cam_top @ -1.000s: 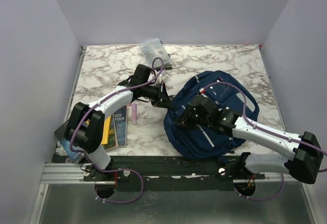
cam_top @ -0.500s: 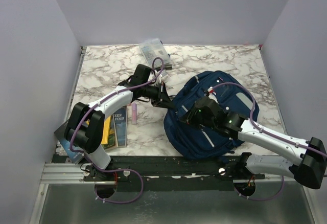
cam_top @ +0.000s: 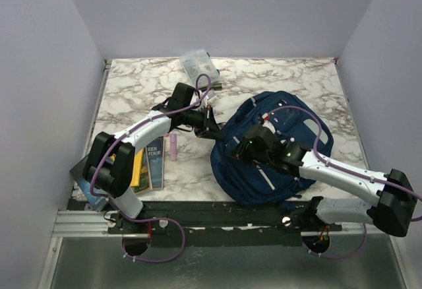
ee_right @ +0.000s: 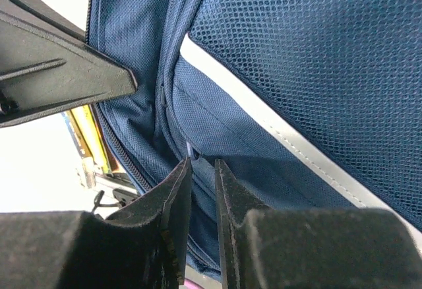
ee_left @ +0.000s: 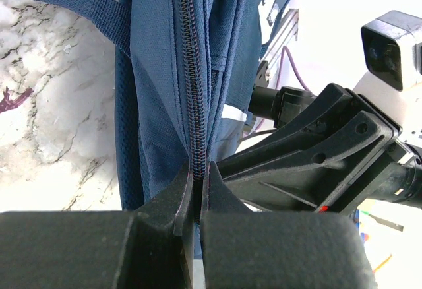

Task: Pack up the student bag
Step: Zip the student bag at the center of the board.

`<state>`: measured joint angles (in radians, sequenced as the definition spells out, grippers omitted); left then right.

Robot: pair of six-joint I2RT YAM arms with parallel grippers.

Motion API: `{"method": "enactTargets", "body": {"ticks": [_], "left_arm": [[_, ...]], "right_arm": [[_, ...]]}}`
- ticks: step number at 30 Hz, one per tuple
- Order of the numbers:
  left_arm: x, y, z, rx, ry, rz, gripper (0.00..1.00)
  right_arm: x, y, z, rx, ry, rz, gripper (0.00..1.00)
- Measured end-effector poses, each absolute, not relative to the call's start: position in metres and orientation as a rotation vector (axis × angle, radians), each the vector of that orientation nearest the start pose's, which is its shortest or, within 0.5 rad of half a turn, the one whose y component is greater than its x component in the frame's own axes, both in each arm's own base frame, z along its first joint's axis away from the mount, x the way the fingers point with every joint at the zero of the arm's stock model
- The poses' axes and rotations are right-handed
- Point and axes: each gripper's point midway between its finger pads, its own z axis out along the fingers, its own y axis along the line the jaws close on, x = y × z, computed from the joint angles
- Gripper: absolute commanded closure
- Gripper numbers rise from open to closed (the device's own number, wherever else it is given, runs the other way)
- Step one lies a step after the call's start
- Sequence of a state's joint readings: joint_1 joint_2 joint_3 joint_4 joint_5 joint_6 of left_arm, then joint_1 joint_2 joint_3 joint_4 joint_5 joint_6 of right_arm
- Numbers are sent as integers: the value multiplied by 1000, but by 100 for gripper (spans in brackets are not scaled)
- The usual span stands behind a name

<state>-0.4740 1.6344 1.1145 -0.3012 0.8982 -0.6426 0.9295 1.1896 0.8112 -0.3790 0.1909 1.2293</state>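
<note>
The blue student bag (cam_top: pixel 300 130) lies on the right side of the marble worktop (cam_top: pixel 132 88). The left gripper (ee_left: pixel 198 173) has its jaws pressed together on the bag's zipper (ee_left: pixel 191 71). The right gripper (ee_right: pixel 201 167) touches the bag's side below a grey stripe (ee_right: pixel 264 121). Its jaws are a little apart, and I cannot tell if they pinch anything.

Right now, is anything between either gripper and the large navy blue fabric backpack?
Nothing visible. The left gripper pinches the navy blue fabric backpack at its zipper; the right gripper touches its fabric, jaws narrowly apart.
</note>
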Motion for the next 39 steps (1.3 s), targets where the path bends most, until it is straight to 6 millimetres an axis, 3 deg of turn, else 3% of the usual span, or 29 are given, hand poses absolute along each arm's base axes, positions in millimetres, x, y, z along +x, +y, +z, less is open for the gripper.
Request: {"method": "enactTargets", "body": {"ticks": [16,26,39], "left_arm": [[255,-304,166,271,2559,-1576,100],[254,-306,165,281,2550,-1580,100],[255,-307,166,288,2540,-1580,100]], "right_arm": [[182,288,136,565,2421,940,67],[196,294,140,626,2343,961,62],[217,304,146,642,2293,891,67]]}}
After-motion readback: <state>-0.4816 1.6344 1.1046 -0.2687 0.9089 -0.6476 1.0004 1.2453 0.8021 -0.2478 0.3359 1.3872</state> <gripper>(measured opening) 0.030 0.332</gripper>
